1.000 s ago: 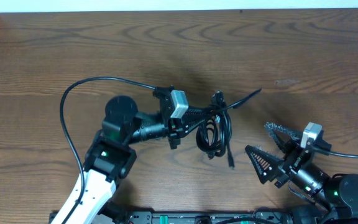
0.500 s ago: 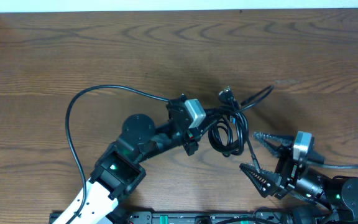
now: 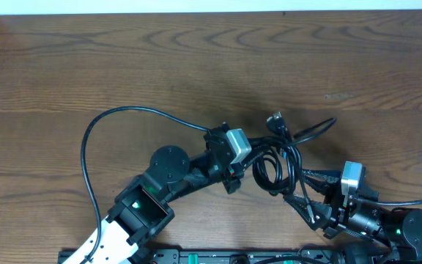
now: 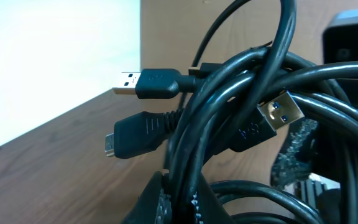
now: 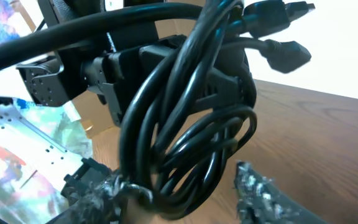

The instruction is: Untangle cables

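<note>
Cables (image 4: 210,118), glossy black coiled cords, pinched in left fingers (image 4: 157,202); right fingers (image 5: 260,193) half-open astride.

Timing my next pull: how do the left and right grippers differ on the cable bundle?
The left gripper is shut on the cable bundle; the right gripper is open, fingers either side of its lower loops. Overhead, the left gripper sits image-left of the bundle, the right gripper below-right. Both face the same bundle.

Thin black cables (image 3: 280,150), tangled bundle of overlapping loops, USB plugs (image 4: 129,81) jutting out, right of table (image 3: 123,59) centre
</note>
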{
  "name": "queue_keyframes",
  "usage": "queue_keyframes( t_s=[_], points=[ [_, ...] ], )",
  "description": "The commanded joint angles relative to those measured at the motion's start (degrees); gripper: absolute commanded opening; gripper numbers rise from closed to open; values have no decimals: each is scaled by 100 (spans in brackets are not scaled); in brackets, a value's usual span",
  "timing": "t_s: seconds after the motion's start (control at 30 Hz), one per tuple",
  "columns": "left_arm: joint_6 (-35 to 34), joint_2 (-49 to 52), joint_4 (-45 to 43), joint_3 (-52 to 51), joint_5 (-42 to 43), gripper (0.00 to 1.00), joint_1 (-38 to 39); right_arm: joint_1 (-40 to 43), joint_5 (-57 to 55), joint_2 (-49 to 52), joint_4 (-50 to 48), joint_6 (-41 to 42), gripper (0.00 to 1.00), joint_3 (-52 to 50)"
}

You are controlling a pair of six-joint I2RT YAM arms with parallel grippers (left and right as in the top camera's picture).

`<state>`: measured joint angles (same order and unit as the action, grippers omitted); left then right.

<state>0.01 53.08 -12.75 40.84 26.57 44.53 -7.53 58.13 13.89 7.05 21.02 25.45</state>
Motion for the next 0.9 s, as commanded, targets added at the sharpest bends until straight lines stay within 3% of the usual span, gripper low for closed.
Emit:
queue_keyframes(
  t_s=[0.0, 0.13, 0.5, 0.87],
  points=[
    [-4, -90, -63, 68, -33, 7, 181, -7, 33, 11, 0, -52, 35, 111],
    [-9, -92, -63, 68, -173, 7, 284, -7, 35, 11, 2, -52, 2, 111],
    [-494, -343, -50, 68, -1381, 7, 297, -7, 55, 11, 44, -52, 1, 111],
    [-507, -608, 374, 68, -1722, 7, 297, -7, 55, 11, 42, -52, 1, 111]
  ],
)
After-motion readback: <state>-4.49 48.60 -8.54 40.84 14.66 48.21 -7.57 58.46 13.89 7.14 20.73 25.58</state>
